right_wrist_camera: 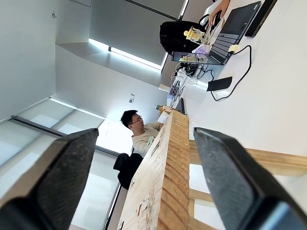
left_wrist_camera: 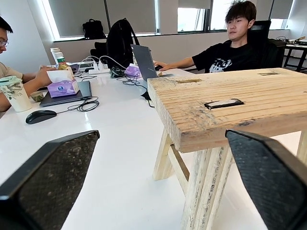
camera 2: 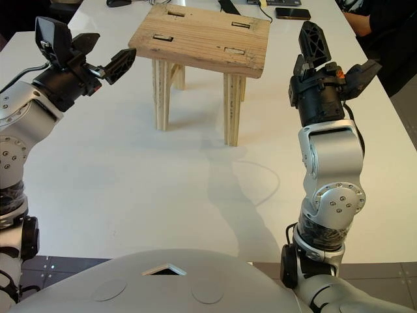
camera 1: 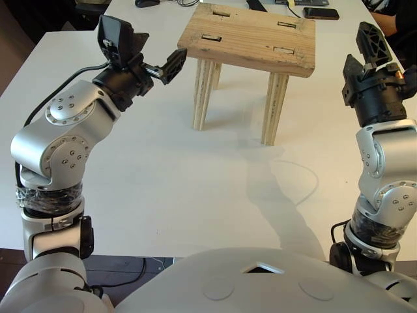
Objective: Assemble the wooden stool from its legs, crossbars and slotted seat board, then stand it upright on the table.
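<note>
Wooden stool [camera 1: 251, 40]: assembled, upright on the white surface [camera 1: 163, 182], upper centre of frame.
Left end effector [camera 2: 104, 53]: fingers spread, empty, near the stool's left edge.
Right end effector [camera 2: 337, 57]: spread, empty, apart at right.
Risk: a careless arm swing could clip and topple the stool.

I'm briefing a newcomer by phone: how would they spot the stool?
On the white table, look toward the far middle. The stool stands upright there on pale legs. It is the only wooden thing, its seat board cut by four slots.
</note>
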Action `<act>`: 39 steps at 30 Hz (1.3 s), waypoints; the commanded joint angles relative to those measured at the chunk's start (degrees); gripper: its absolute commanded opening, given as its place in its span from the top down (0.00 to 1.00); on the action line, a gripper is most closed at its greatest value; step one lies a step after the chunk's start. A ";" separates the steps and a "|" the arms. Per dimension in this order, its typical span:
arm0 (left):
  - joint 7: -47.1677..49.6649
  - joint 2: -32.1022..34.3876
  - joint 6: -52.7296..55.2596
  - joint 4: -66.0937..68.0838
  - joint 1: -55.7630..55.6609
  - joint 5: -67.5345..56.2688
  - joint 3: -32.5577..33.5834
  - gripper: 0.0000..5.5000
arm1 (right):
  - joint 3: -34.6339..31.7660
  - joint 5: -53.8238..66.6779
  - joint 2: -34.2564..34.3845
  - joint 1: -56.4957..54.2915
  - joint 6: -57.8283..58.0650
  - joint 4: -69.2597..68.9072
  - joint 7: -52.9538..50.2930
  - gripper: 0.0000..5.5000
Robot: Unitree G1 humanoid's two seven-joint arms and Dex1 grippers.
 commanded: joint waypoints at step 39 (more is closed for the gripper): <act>-8.03 -16.14 -47.34 30.56 19.64 47.34 -5.66 0.02 | 15.65 -79.80 -2.65 24.33 -12.72 28.12 30.78 0.26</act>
